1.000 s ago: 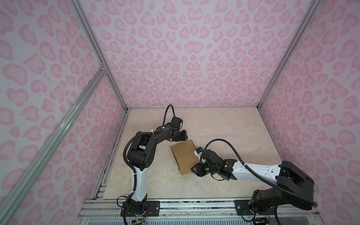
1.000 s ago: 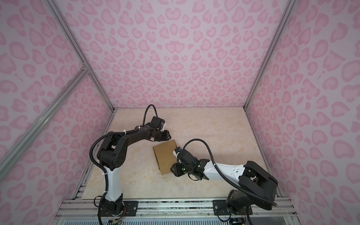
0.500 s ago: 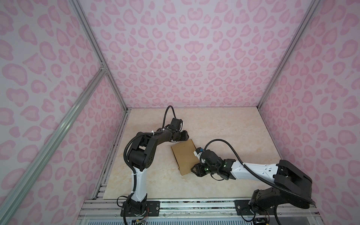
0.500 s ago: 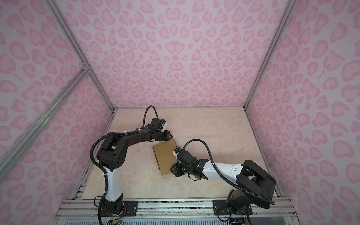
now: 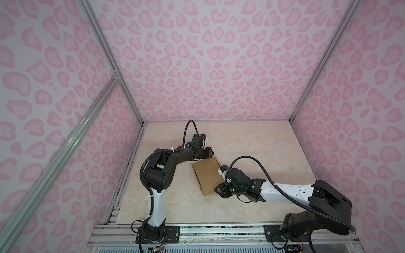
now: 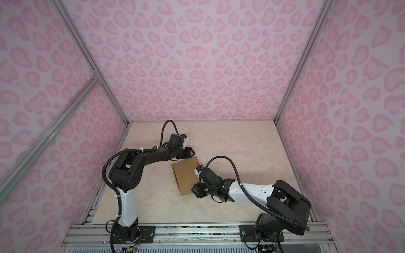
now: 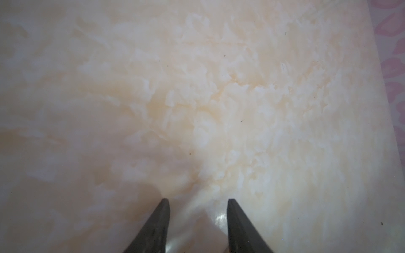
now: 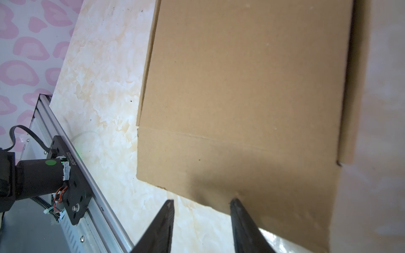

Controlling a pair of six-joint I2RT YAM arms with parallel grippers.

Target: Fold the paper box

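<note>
The paper box (image 5: 207,175) (image 6: 186,175) lies low and flat on the marble table, tilted, in both top views. In the right wrist view its brown cardboard (image 8: 241,87) shows a crease across the near end. My right gripper (image 5: 216,190) (image 6: 192,190) (image 8: 201,200) is open at the box's near edge. One of its fingertips (image 8: 234,201) touches the cardboard and the other is over bare table. My left gripper (image 5: 212,152) (image 6: 194,151) (image 7: 198,200) is open just beyond the box's far corner, with only table between its fingers.
Pink patterned walls close in the table on three sides. An aluminium rail (image 5: 219,232) (image 8: 65,140) with both arm bases runs along the front edge. The left arm's elbow (image 5: 157,173) stands left of the box.
</note>
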